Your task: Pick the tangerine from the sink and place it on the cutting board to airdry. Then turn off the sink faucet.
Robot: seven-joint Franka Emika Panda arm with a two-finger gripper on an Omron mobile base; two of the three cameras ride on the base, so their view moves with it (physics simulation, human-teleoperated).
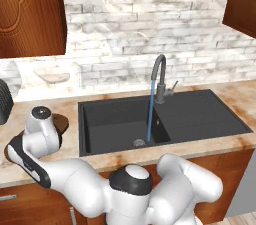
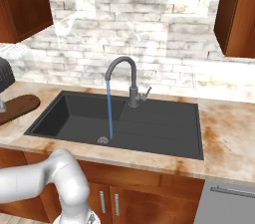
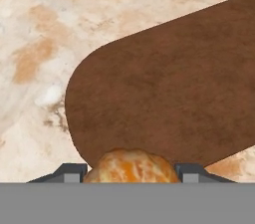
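In the hand view, the tangerine sits between my two finger tips, and my gripper is shut on it. It hangs over the near rounded end of the dark brown cutting board. The board lies on the counter left of the black sink, mostly hidden under my hand. Its end also shows at the left edge. The faucet stands behind the basin, with a blue water stream running down to the drain. From the right, the faucet and sink show the same.
A dark ribbed object stands at the far left of the counter, beyond the board. A pale reflection shows on the brick wall. Wooden wall cabinets hang above on both sides. The marble counter stretches right of the sink.
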